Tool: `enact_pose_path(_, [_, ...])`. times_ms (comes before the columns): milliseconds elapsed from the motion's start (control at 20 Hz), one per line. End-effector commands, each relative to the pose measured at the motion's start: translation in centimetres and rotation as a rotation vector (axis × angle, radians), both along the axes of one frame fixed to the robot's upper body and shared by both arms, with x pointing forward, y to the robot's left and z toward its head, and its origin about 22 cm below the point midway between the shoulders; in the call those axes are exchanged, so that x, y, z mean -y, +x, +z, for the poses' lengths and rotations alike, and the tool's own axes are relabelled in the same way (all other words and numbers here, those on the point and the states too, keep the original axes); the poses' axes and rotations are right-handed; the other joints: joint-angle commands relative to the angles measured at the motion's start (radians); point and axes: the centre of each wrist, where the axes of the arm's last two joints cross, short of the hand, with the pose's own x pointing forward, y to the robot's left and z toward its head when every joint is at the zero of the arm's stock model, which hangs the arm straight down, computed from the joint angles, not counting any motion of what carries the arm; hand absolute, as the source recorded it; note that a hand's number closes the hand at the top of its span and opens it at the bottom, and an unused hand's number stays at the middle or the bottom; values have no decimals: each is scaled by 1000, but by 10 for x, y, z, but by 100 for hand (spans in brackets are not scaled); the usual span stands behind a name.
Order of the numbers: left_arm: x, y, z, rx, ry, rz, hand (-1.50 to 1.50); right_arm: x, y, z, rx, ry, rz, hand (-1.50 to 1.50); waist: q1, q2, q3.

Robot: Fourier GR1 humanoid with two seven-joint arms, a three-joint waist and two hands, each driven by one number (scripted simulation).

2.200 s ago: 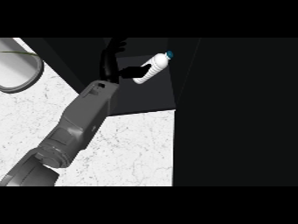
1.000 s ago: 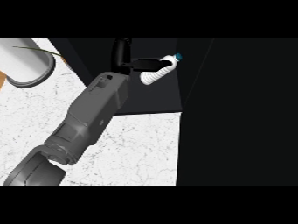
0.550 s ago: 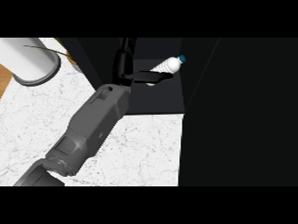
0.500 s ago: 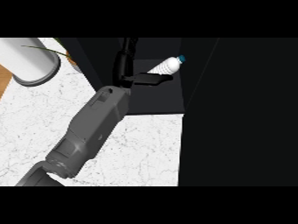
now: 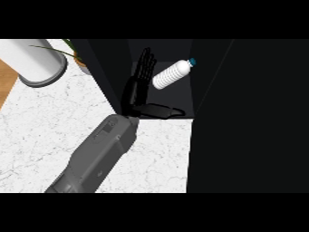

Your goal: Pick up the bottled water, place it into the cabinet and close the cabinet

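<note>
White bottled water (image 5: 172, 74) now lies free in the cabinet (image 5: 181, 97); left hand (image 5: 135, 92) (fingers straight) released it.

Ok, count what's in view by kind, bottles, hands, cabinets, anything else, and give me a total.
Bottle: 1
Left hand: 1
Cabinet: 1
White cylinder: 1
Potted plant: 1
Total: 5

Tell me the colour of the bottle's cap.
Teal blue cap on the white bottled water; head view.
</note>
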Motion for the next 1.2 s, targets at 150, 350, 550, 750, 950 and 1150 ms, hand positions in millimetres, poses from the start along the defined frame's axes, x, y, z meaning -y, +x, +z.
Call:
enact_pose_path(150, [-2, -45, 2, 32, -80, -101, -150, -7, -6, 31, 47, -27, -20, -150, 11, -2, 0])
enact_pose_path(350, [-18, -82, -12, 5, -103, -120, -150, 5, -13, 18, 27, -104, 70, -150, 6, -7, 1])
enact_pose_path(550, [-39, -96, -1, -37, -91, -150, 150, 2, -8, 24, 32, -164, 201, 150, 16, -4, 1])
enact_pose_path(750, [-67, -112, 3, -44, -100, -111, 150, -1, -15, 33, -26, -213, 327, 150, 8, -3, 0])
enact_pose_path(950, [-102, -123, 11, -22, -87, -74, -150, -6, -7, 31, 42, -246, 454, 150, 16, -2, 0])
enact_pose_path(1150, [-129, -143, 17, -33, -95, -25, -150, -16, -13, 43, 81, -252, 506, 150, -1, -11, -2])
